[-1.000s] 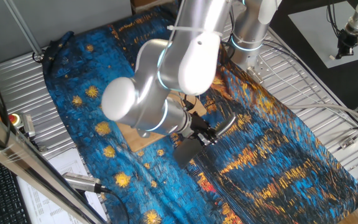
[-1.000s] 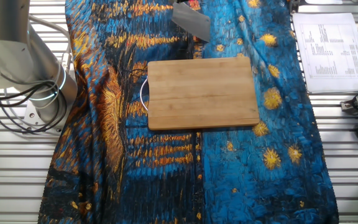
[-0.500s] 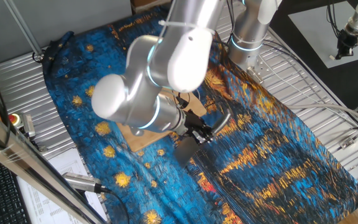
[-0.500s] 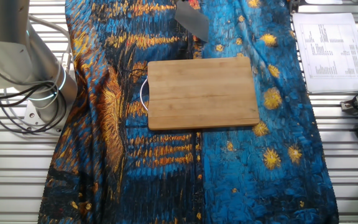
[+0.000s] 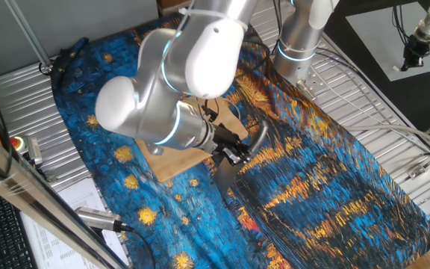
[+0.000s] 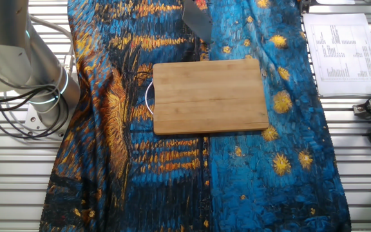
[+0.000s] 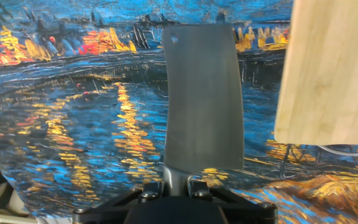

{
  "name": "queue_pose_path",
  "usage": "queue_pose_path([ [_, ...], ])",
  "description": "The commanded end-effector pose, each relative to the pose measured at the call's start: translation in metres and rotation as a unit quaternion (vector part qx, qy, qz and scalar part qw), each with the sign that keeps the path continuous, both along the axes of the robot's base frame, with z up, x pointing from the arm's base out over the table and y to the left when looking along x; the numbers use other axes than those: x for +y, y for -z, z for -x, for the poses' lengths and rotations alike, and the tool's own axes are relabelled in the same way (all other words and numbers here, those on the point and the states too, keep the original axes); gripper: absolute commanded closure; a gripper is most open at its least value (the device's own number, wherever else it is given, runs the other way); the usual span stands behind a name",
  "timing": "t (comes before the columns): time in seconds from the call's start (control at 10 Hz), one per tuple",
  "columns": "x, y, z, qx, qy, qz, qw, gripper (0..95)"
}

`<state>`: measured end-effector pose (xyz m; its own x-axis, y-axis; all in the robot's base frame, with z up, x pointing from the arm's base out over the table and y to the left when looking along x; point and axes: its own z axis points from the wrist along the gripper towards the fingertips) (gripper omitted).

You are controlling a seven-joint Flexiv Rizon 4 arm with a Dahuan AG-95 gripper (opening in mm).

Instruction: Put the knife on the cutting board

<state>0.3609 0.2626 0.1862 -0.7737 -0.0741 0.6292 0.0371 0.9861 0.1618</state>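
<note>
The knife (image 7: pixel 202 99) is gripped at its handle end by the gripper (image 7: pixel 178 188), whose fingers are closed on it at the bottom of the hand view, and the blade is held out over the blue painted cloth (image 7: pixel 67 124). The pick-up is judged done; the carry and set-down remain. The cutting board (image 6: pixel 210 95), at the centre of the other fixed view, is seen bare, the knife held up above it at the top edge. No containers are visible.
</note>
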Motion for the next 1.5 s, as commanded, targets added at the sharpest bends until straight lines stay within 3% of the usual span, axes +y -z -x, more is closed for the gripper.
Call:
queue_pose_path([
  [0.1,-0.003,-0.003,0.000,0.001,-0.002,-0.001,1.0000,95.0],
  [0.5,-0.021,-0.005,-0.010,0.004,-0.012,-0.011,0.9999,95.0],
  [1.1,-0.024,-0.021,-0.016,0.007,-0.018,-0.018,0.9996,95.0],
  [1.5,-0.024,-0.018,-0.017,0.006,-0.022,-0.024,0.9995,95.0],
])
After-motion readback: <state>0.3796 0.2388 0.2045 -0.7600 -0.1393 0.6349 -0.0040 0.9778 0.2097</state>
